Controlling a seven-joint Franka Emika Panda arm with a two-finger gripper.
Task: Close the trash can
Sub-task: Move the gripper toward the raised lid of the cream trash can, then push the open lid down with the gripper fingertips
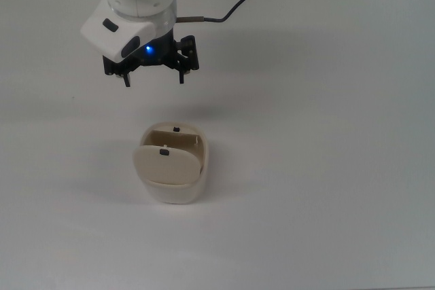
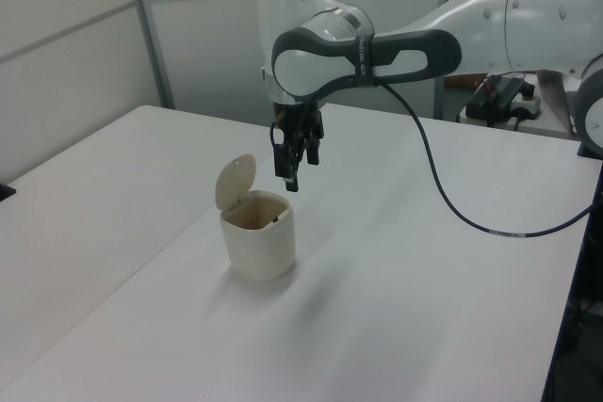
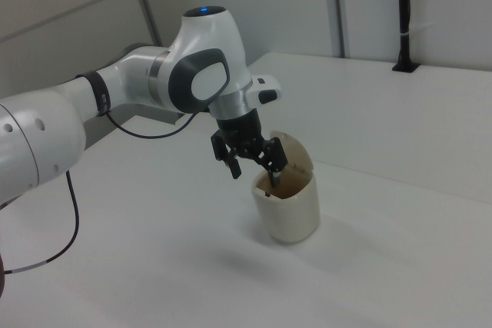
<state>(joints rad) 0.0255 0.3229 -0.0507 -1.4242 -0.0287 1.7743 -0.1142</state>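
The trash can is a small cream bin on the white table, seen in the lower middle of the top view. Its swing lid with a tiny black knob is tipped up on edge, and the opening shows behind it. In the left view the lid stands up over the left rim of the trash can. My gripper hangs open and empty in the air, above the can in the top view and touching nothing. The right view shows the gripper just left of the trash can, at about lid height.
A black cable runs from the wrist toward the top view's upper right and droops over the table in the left view. The white table spreads wide around the can. Its right edge shows in the left view.
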